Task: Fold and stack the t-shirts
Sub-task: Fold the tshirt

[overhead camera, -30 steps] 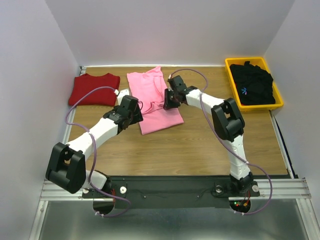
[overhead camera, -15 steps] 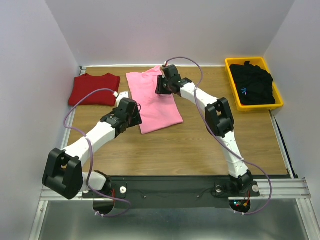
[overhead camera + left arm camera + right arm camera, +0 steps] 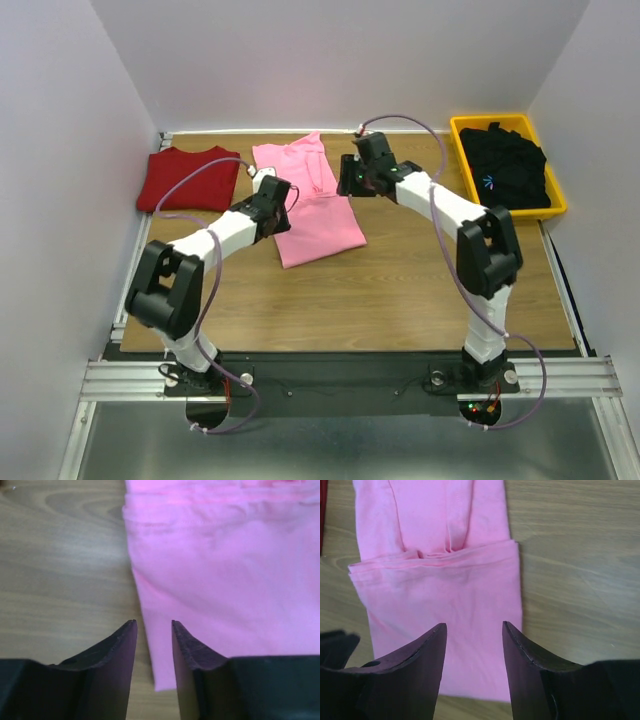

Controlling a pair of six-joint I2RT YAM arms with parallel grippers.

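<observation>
- The pink t-shirt (image 3: pixel 312 205) lies flat at the back middle of the wooden bench (image 3: pixel 400 290), a long narrow shape with its near end folded up to the middle.
- The left end effector (image 3: pixel 152 630) hangs low over the shirt's left edge, fingers a little apart. The edge shows in the gap below them and nothing is clamped.
- The right end effector (image 3: pixel 474 630) hangs over the shirt's right side near the fold line, released, with its fingers spread and only flat cloth beneath.
- The red t-shirt (image 3: pixel 190 180) sits folded at the back left, near the pink one, with a strip of bare wood between them.
- In the top view, the left arm's purple cable (image 3: pixel 205 166) loops across the red shirt's right part.
- The black t-shirt (image 3: pixel 510 165) is bunched in a yellow bin (image 3: pixel 520 213) at the back right, well apart from the others, a small blue mark (image 3: pixel 488 181) facing up.
- White walls (image 3: pixel 340 60) close in the bench on three sides.
</observation>
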